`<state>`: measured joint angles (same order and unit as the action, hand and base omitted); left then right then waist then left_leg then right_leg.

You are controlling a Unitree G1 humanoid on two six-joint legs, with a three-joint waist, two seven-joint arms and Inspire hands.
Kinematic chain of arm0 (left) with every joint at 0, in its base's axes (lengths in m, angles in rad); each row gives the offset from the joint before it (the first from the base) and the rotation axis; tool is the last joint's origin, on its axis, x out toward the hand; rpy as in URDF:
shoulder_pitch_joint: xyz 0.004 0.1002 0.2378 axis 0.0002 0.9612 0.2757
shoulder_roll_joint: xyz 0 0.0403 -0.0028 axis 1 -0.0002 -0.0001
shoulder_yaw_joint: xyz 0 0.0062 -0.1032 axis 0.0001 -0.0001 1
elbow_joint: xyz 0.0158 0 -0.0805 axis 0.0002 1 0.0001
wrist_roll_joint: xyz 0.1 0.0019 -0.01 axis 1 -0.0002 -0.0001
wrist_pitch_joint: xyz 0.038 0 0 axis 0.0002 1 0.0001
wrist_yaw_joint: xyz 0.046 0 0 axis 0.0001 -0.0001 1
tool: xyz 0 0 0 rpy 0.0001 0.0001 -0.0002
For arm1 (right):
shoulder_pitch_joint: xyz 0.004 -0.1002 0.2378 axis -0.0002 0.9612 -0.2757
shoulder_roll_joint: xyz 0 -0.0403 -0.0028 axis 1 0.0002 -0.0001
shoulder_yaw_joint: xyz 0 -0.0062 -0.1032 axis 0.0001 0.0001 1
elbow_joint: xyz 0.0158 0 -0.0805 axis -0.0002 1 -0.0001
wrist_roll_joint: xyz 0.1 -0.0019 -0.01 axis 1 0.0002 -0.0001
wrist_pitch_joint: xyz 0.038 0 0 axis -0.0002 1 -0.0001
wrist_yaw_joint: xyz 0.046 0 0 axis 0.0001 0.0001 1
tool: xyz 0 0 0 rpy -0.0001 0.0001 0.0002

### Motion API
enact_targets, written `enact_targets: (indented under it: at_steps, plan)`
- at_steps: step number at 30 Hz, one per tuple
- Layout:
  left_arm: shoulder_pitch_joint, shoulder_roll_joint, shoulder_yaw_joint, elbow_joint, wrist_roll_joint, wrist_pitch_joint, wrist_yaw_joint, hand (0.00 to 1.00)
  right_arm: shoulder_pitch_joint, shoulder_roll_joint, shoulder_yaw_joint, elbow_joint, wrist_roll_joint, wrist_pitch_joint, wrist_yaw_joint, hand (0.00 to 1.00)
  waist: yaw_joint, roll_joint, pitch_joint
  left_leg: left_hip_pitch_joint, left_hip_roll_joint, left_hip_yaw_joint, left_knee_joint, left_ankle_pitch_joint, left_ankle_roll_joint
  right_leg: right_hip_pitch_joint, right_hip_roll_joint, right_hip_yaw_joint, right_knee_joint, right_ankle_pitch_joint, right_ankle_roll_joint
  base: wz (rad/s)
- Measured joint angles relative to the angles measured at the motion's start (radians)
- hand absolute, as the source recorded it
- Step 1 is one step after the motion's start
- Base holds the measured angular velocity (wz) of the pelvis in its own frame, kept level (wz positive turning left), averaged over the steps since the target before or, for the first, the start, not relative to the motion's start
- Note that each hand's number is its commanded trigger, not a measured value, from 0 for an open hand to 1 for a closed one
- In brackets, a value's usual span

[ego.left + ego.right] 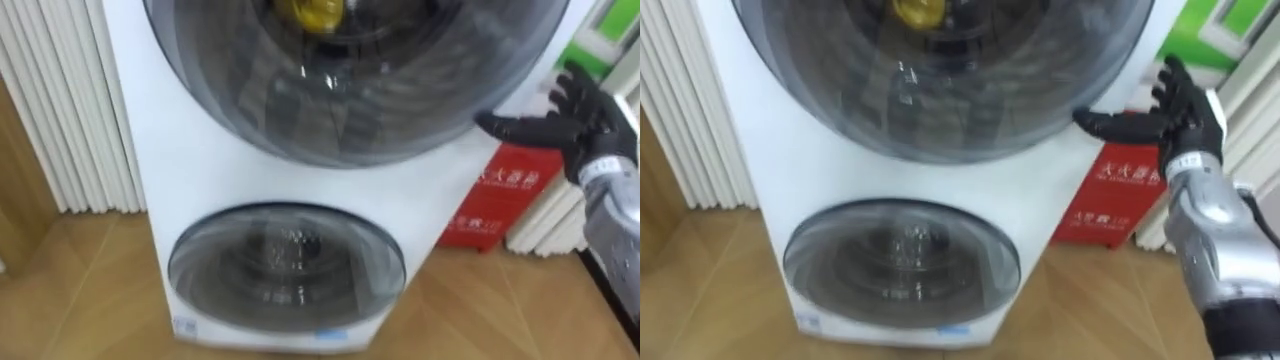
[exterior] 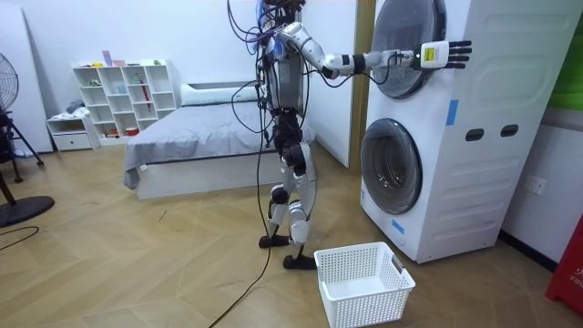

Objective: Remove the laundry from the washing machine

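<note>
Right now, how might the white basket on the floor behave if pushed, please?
The white basket looks empty and perforated, so probably light yet fairly stiff. Low and wide on the smooth wooden floor, it would likely slide, not tip.

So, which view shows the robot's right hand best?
The right eye view: the right hand is open, its thumb pointing toward the upper door. The left eye view shows the same; the room view shows it far off, raised at that door.

Bright even indoor light, glints on washer door (image 1: 340, 90)
</note>
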<state>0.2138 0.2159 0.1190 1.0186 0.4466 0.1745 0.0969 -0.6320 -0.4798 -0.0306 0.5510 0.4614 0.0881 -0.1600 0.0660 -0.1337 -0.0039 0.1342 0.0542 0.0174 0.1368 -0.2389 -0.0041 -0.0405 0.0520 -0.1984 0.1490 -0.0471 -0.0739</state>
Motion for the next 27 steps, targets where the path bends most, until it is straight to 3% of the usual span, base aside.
enact_targets:
  at_steps: [6,11,18,22,27]
  plan:
    - [-0.003,0.0,-0.001,-0.004,-0.001,0.002,-0.004,0.0,-0.035,0.0,0.002,0.011,-0.001,0.0,0.01,0.0,0.019,0.003,0.0022,-0.01,-0.007,-0.003,0.013,-0.002,-0.001,0.001,0.0,0.002,0.006,-0.018,-0.004,0.06]
    - [0.003,0.0,-0.001,-0.004,-0.002,0.015,-0.006,0.0,-0.035,-0.001,0.002,0.011,-0.001,0.0,0.011,0.0,0.021,0.005,0.0022,-0.022,-0.003,-0.003,0.021,-0.003,-0.004,-0.006,0.003,-0.001,0.006,-0.011,-0.017,0.01]
    - [-0.003,0.0,-0.003,-0.004,-0.003,0.021,-0.014,0.0,-0.035,-0.001,0.007,-0.005,-0.001,0.002,0.009,0.0,0.019,0.008,-0.0003,-0.023,0.0,0.009,0.028,-0.003,-0.004,-0.006,0.002,-0.011,0.002,-0.011,-0.017,-0.01]
    - [-0.01,0.0,-0.007,-0.005,-0.003,0.022,-0.014,0.0,-0.015,-0.001,0.01,-0.068,-0.048,0.014,-0.006,0.0,0.017,0.021,-0.0057,-0.021,0.001,0.018,0.027,-0.003,-0.004,-0.008,0.004,-0.006,0.002,-0.011,-0.017,-0.05]
    - [-0.026,0.001,-0.025,-0.005,-0.003,0.021,-0.014,0.0,-0.009,0.001,0.041,-0.115,-0.075,0.016,-0.035,0.0,0.015,0.035,-0.0056,-0.018,0.002,0.029,0.026,-0.003,-0.004,-0.009,0.006,0.002,0.005,-0.011,-0.017,-0.04]
